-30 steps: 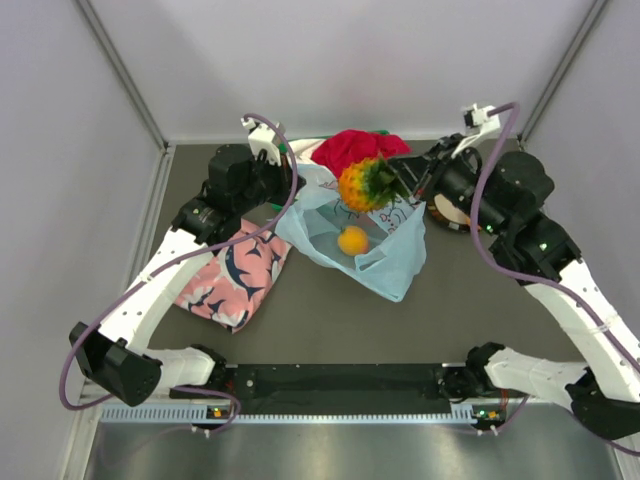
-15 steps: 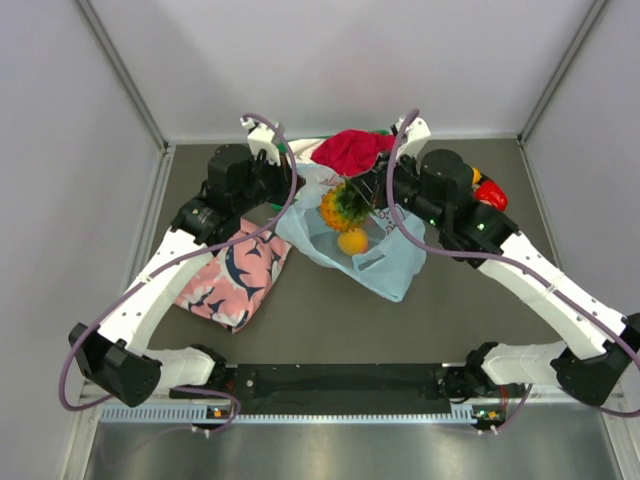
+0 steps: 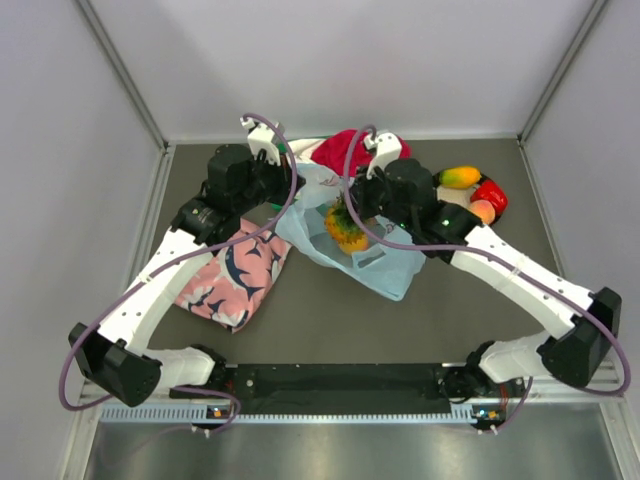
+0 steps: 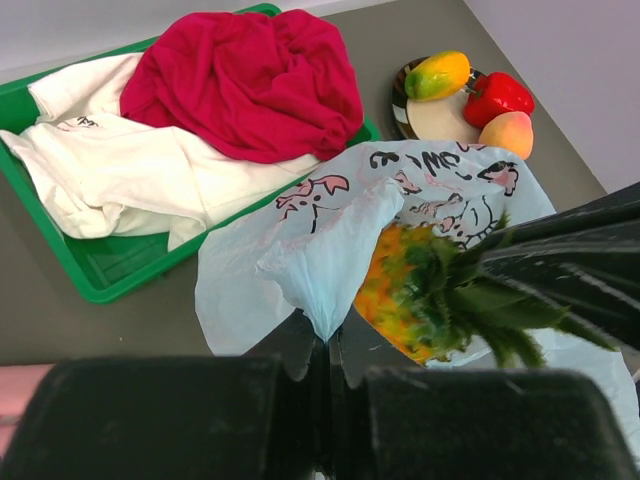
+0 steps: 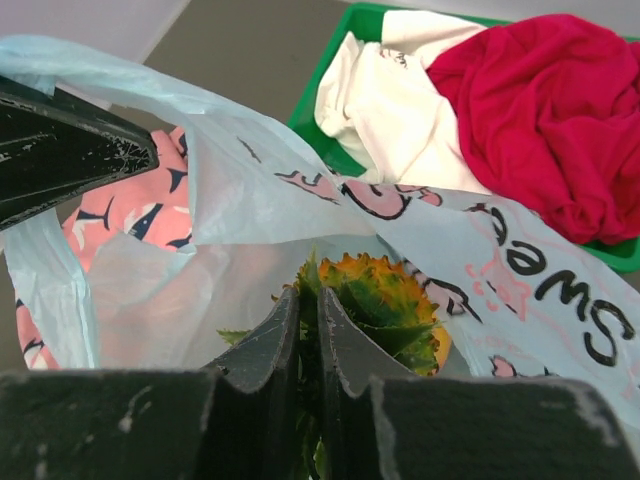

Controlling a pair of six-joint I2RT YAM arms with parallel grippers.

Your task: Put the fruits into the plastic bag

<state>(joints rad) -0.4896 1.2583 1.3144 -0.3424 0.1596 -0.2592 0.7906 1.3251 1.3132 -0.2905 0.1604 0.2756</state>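
Right hand (image 5: 305, 335) is clamped on the pineapple (image 3: 348, 232) by its crown (image 4: 480, 290), fingers nearly together with leaves between them. The long axis runs crown-up, body-down, tilted: the crown end points at the right hand and the body end points down into the bag mouth. The body is orange-yellow with a scaly skin, and the leaves are dark green and spiky.

The pineapple sits inside the opening of the plastic bag (image 3: 385, 270), mid-counter (image 3: 330, 320), with the bag film around it on the left and far sides. The bag is thin, light blue and translucent. It carries pink cartoon print and black "Sweet" lettering.

Left hand (image 4: 325, 345) is pinched together on a fold of the bag rim, holding that edge up at the left of the mouth.

The mango (image 4: 437, 74), red pepper-like fruit (image 4: 497, 97) and peach (image 4: 507, 132) are on the plate (image 4: 440, 118), far right, apart from the bag.

The green tray (image 4: 100, 280) with red and white clothes is just beyond the bag. The pink cloth (image 3: 232, 272) lies left of it.
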